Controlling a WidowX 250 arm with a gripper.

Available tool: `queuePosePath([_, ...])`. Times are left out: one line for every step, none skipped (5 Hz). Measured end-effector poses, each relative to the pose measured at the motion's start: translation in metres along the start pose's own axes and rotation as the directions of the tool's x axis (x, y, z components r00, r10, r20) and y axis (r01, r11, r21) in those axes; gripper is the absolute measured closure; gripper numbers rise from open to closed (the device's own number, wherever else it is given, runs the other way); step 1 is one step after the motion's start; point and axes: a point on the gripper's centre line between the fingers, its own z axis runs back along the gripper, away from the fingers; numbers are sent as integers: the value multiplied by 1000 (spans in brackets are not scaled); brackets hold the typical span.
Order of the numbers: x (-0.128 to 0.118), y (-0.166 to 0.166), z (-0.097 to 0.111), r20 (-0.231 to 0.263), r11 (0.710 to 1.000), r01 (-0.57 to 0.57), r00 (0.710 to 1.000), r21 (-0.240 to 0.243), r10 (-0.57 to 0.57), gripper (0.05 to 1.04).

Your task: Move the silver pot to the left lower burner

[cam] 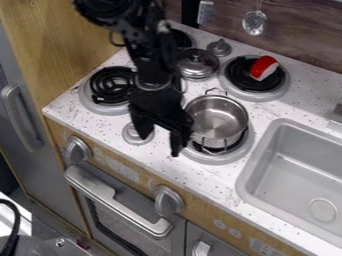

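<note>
My gripper (159, 138) hangs over the front middle of the stovetop, just left of the pot, its two fingers spread open and pointing down. The silver pot (219, 121) stands upright and uncovered on the lower right burner (220, 159), with thin wire handles. One finger is close beside the pot's left wall; whether they touch I cannot tell. The left lower burner (98, 103), a black coil in a grey ring, bears nothing visible, and its right edge is partly behind the arm.
A silver lid (198, 62) lies near the back burners. A small silver piece is behind it, and a silver round piece (138, 137) lies beneath the gripper. A red-and-white object (264, 67) rests on the upper right burner. The sink (300, 170) is at the right.
</note>
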Motion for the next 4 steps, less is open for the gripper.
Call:
queuePosePath([17, -17, 10, 38, 999, 35, 999, 8, -35, 85])
queuePosePath([38, -38, 20, 93, 996, 85, 992, 6, -85, 85])
queuePosePath([68, -61, 19, 130, 993, 120, 984, 1, -119, 85])
queuePosePath([96, -77, 0, 123, 989, 147, 982, -8, -145, 85])
